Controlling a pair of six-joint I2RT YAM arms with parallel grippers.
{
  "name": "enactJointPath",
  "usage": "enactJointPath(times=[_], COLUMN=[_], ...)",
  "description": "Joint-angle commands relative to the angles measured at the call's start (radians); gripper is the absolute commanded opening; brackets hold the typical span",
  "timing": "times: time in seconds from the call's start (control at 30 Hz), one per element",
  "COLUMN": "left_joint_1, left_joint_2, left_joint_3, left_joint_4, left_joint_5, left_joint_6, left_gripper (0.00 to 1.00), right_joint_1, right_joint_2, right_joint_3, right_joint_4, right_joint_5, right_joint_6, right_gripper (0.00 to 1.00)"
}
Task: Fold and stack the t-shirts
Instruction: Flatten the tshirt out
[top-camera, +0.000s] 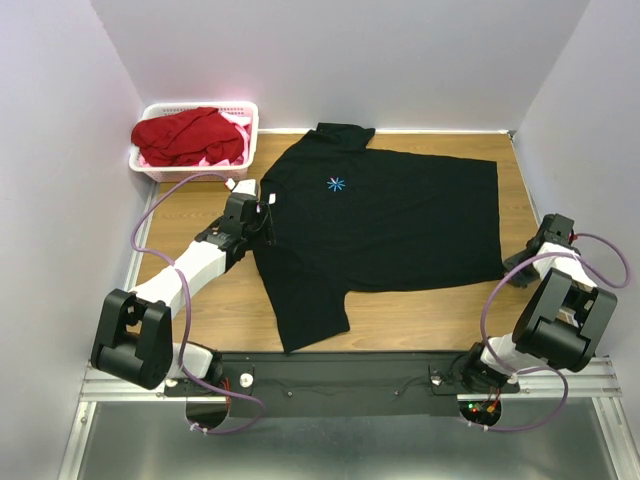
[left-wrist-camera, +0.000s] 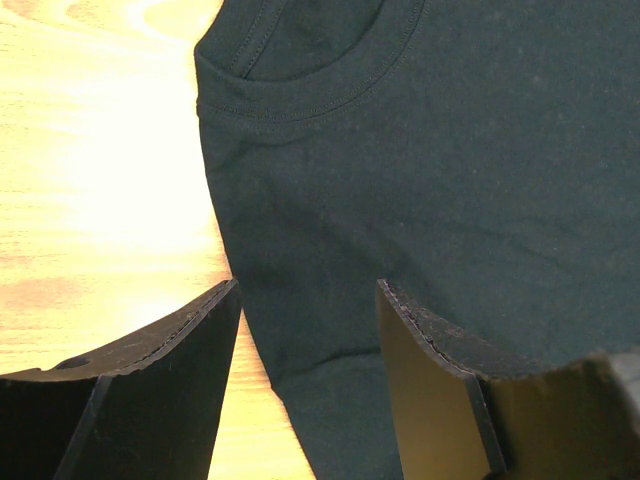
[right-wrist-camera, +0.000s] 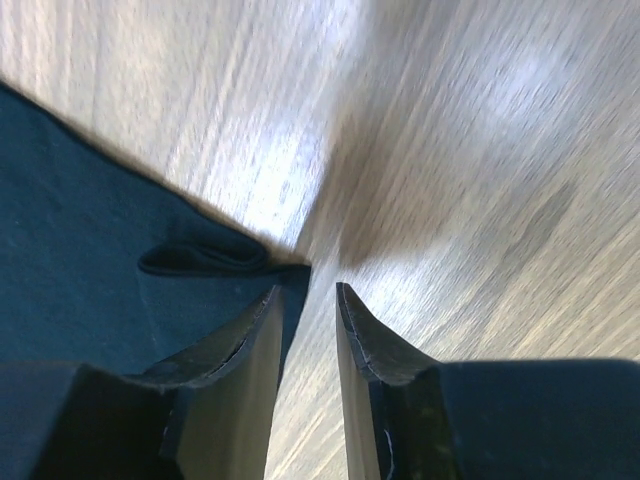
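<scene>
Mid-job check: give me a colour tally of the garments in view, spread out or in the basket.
Black t-shirt: 1, spread flat
Red t-shirt: 1, bunched in the basket
Pink cloth: 1 showing under the red, possibly more hidden
Total: 3

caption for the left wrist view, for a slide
Open left pincer above the edge of a black cloth t-shirt on a light wooden table

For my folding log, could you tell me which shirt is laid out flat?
The black t-shirt, spread on the table; the red shirt and pink cloth sit bunched in the white basket.
</scene>
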Motion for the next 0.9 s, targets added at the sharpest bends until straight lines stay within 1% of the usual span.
enactJointPath(times=[0.0, 0.27, 0.63, 0.73, 0.87], left_joint_1=[-0.004, -0.004, -0.002, -0.004, -0.002], left_joint_2=[-0.001, 0.002, 0.005, 0.003, 0.0], left_joint_3=[-0.002, -0.005, -0.005, -0.006, -0.008], left_joint_4=[0.02, 0.02, 0.022, 0.022, 0.022], left_joint_5=[-0.016, -0.015, -0.013, -0.013, -0.015], left_joint_6=[0.004, 0.005, 0.005, 0.005, 0.005], left_gripper=[0.68, 0.68, 0.67, 0.68, 0.68], right_joint_1=[-0.001, -0.001, -0.001, 0.001, -0.001], right_joint_2=[0.01, 0.073, 0.001, -0.014, -0.002], right_joint_3=[0.043, 0.05, 0.063, 0.059, 0.058], right_joint_4=[-0.004, 0.009, 0.018, 0.018, 0.018], right_joint_5=[0.049, -0.011, -0.055, -0.057, -0.072], right_joint_6=[-0.031, -0.074, -0.102, -0.112, -0.125], right_gripper=[0.34, 0.34, 0.33, 0.3, 0.29])
